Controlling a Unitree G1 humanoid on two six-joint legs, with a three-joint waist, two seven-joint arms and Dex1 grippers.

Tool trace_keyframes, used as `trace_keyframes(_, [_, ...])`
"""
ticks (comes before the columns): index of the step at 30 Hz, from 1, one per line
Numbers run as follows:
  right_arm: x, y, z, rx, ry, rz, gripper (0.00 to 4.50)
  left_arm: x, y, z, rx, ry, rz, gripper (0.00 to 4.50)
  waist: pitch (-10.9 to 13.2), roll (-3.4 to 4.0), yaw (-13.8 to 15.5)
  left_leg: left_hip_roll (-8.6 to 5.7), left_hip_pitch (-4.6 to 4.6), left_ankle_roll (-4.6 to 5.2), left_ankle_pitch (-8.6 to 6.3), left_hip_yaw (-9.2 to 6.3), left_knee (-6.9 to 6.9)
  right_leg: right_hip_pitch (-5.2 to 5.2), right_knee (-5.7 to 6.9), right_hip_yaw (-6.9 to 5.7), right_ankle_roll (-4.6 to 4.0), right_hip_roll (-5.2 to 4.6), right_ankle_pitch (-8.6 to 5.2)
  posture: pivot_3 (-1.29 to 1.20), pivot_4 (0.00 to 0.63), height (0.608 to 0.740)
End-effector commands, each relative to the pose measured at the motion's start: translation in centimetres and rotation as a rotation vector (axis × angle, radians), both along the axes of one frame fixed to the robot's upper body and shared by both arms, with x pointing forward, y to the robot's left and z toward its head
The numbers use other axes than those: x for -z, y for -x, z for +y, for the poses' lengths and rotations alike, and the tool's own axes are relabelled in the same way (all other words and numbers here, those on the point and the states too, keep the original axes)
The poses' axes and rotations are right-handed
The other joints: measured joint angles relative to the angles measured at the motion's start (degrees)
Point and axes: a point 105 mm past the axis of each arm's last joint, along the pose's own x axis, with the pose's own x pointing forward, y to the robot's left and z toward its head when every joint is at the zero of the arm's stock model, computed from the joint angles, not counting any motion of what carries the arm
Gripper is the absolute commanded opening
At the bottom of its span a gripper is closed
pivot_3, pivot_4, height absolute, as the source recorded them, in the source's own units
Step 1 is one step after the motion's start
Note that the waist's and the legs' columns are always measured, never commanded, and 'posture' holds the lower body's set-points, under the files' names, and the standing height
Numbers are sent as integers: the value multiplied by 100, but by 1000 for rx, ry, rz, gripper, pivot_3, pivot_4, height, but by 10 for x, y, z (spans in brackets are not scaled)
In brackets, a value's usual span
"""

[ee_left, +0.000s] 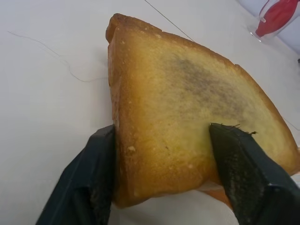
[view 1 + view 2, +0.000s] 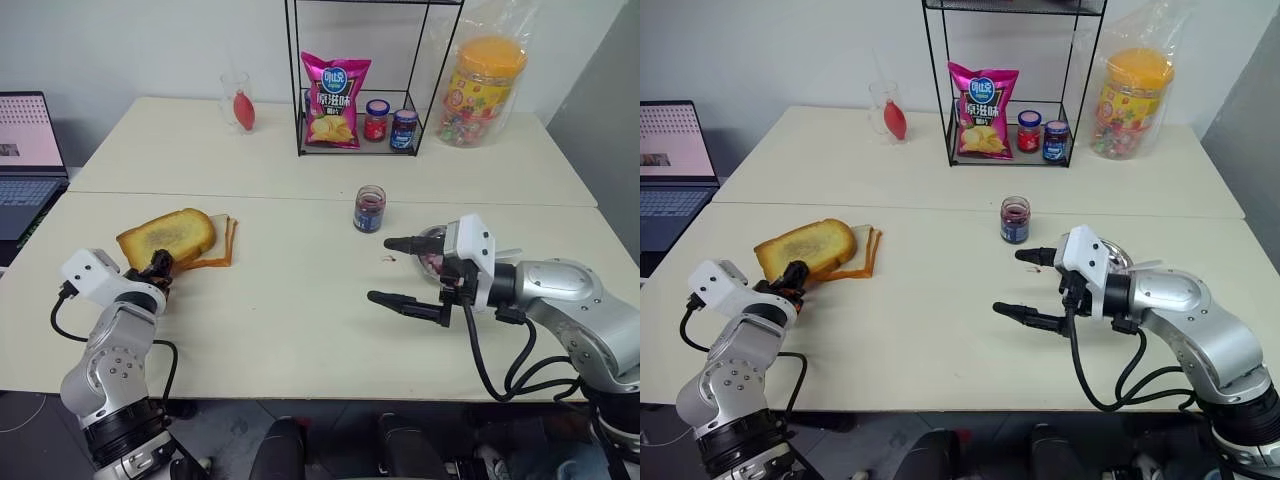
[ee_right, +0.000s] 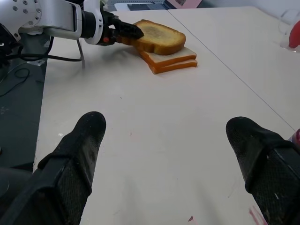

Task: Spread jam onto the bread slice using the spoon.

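Observation:
The bread slice (image 2: 172, 235), thick and golden-brown with a darker centre, lies tilted on paler slices (image 2: 224, 246) at the table's left. My left gripper (image 1: 161, 136) is closing on its near edge, one finger (image 1: 243, 173) on the top face and the other against the side. The jam (image 2: 369, 209) is dark red in a small open glass jar at mid-table. My right gripper (image 2: 380, 269) hovers open and empty in front of the jar, pointing left. Behind it a slim silvery spoon handle (image 2: 509, 252) pokes out over a dish (image 2: 1120, 254), mostly hidden.
A wire rack (image 2: 300, 100) at the back holds a chips bag (image 2: 335, 100) and two lidded jars (image 2: 390, 122). Beside it stand a candy tub (image 2: 482, 90) and a glass with a red thing (image 2: 240, 103). A laptop (image 2: 25, 160) sits far left. A small red smear (image 2: 389, 258) marks the table.

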Motion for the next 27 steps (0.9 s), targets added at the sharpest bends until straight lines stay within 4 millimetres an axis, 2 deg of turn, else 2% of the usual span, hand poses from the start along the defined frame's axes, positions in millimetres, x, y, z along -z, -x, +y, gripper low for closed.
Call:
trace_keyframes(1, [-11, 0, -4, 2, -12, -48, 4500, -18, 1, 0, -27, -10, -67, 2182, 0, 0, 0, 0, 0, 0, 0, 0, 0, 0, 0, 0, 0, 0, 0, 0, 150, 740])
trace_keyframes(6, [-11, -1, -5, -1, -14, -48, 4500, -23, 3, 0, -46, 5, -93, 1156, 0, 0, 0, 0, 0, 0, 0, 1, 0, 0, -1, 1, 0, 0, 0, 0, 150, 740])
trace_keyframes(11, [-12, -1, -6, -1, -24, -54, 4500, -39, 2, -17, 75, 30, -182, 343, 1, -1, 0, 0, -1, 0, 0, 1, 0, 0, -2, 1, 0, 0, 0, 0, 150, 740])
trace_keyframes(18, [-13, 0, -10, 11, -22, -62, 4500, -61, 7, -34, 240, 102, -300, 113, 1, -2, 4, 0, -1, 0, 0, 1, 0, 0, -3, 1, 0, 0, 0, 0, 150, 740])
trace_keyframes(24, [-19, 0, -16, 29, -34, -66, 4500, -80, 15, -76, 543, 223, -382, 93, 4, -7, 2, 0, -2, 0, 0, 1, -1, -1, -3, 2, -1, 0, -1, 0, 150, 740])
trace_keyframes(27, [-21, 6, -26, 33, -21, -36, 4500, -78, 33, -123, 904, 260, -309, 89, 5, -8, 2, 1, -2, 0, 0, 1, -1, -1, -4, 1, -1, 0, -1, 0, 150, 740])
